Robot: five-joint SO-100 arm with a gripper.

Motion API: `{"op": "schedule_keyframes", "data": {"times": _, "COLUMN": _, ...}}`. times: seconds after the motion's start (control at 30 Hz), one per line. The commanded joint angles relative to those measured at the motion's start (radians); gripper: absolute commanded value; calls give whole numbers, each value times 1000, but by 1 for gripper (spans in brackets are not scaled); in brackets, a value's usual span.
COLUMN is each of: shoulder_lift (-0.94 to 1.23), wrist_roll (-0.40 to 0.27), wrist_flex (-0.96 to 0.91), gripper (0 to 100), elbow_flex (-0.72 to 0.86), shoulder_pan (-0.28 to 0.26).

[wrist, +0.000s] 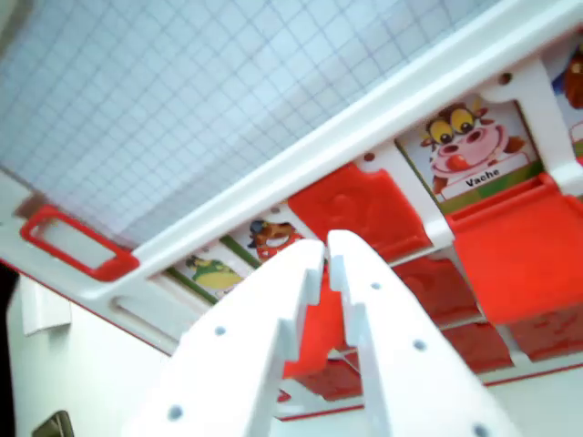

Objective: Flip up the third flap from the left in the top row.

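A pale grid-lined board panel [182, 100] fills the background (its squares faint and blurred) behind a red clip-like frame [77, 241].

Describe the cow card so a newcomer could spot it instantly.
Follow the white frame bar that crosses the wrist view diagonally toward its right. Just beneath it sits the cow card, a yellow-eyed cartoon cow labelled "Vache", unlike the plain red flap beside it.

Tool [326, 250]: base cut off at bottom edge, its fingers hid lower red flaps [319, 328]; animal pictures [239, 259] left of it blurred, partly covered; rightmost card [574, 82] cropped by right edge; "Vache" card [469, 146] legible.
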Motion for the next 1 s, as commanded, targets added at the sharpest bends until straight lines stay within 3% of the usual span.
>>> {"op": "schedule_keyframes", "data": {"times": 0.0, "shoulder_lift": 353, "wrist_roll": -282, "wrist_flex": 144, "gripper": 0, "elbow_flex": -101, "shoulder_pan": -21}}
{"op": "schedule_keyframes", "data": {"times": 0.23, "shoulder_lift": 620, "wrist_roll": -604, "wrist_flex": 483, "gripper": 0, "elbow_flex": -95, "shoulder_pan": 38}}
{"op": "schedule_keyframes", "data": {"times": 0.43, "shoulder_lift": 799, "wrist_roll": -724, "wrist_flex": 683, "gripper": 0, "elbow_flex": -58, "shoulder_pan": 98}}
{"op": "schedule_keyframes", "data": {"times": 0.6, "shoulder_lift": 927, "wrist_roll": -762, "wrist_flex": 798, "gripper": 0, "elbow_flex": 26, "shoulder_pan": 121}}
{"op": "schedule_keyframes", "data": {"times": 0.97, "shoulder_lift": 1042, "wrist_roll": -770, "wrist_flex": 773, "gripper": 0, "elbow_flex": 98, "shoulder_pan": 143}}
